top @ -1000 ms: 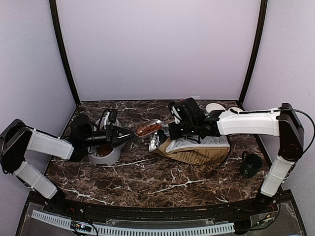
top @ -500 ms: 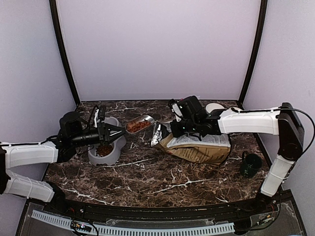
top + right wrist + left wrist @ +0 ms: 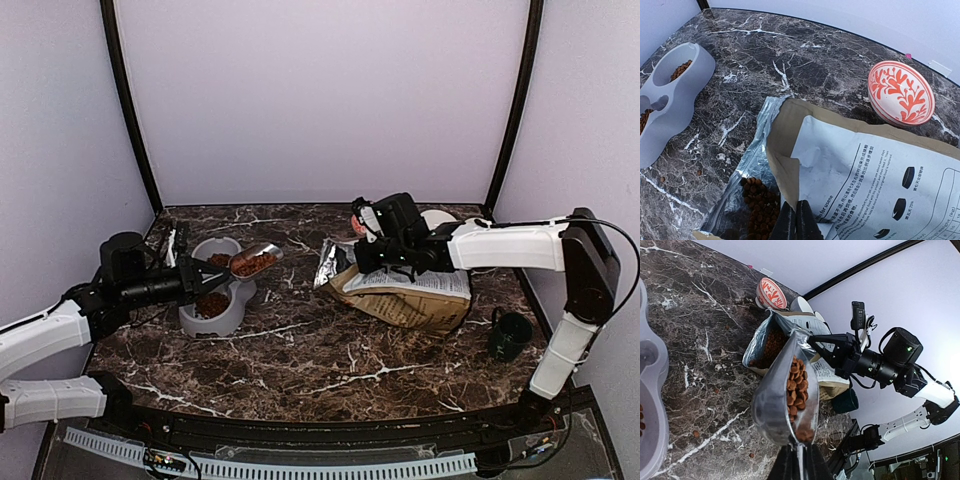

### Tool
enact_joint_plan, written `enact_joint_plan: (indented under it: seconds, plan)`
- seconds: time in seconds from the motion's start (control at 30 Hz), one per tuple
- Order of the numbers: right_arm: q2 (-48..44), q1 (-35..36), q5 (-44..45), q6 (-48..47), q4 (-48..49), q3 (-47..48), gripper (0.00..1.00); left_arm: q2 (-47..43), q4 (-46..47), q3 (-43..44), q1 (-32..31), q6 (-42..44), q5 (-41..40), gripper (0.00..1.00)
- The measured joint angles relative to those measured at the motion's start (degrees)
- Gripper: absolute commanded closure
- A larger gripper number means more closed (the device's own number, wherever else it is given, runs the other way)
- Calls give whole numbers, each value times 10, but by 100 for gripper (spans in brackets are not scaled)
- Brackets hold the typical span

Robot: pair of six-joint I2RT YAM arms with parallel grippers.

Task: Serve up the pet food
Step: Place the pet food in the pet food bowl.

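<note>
Pet food point(image 3: 796, 390) is seen heaped in a metal scoop point(image 3: 771, 400), held off the table between the grey double bowl point(image 3: 228, 320) and the bag point(image 3: 415, 300), close by the bowl's rim. More kibble is seen in both bowl wells. Kibble inside the bag's foil mouth is caught by the wrist cams only, not from above; the scoop is missed by the rt wrist cam. The scoop's handle is pinched by the left gripper point(image 3: 797, 465), jaws nearly together. The bag's upper lip is nipped by the right gripper point(image 3: 796, 220), fingers pressed flat. A red-patterned dish point(image 3: 900, 92) is set behind the bag, and a dark cup point(image 3: 510, 335) by the rt arm.
</note>
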Motion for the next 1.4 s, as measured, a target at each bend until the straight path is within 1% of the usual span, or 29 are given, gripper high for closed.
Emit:
enact_joint_plan:
  seconds: [0.27,0.6,0.87,1.4]
  plan:
    - [-5,-2,-4,0,10,-9,100,-38,-86,0,3,8,-34,100]
    - [-10,-2,-8,0,10,-11,100,-101,-200,12,10,9,-96,100]
    - [-14,-2,-12,0,10,-13,100,-144,-259,13,16,14,-142,100]
    - [-14,-2,-12,0,10,-13,100,-214,-346,13,29,12,-217,100]
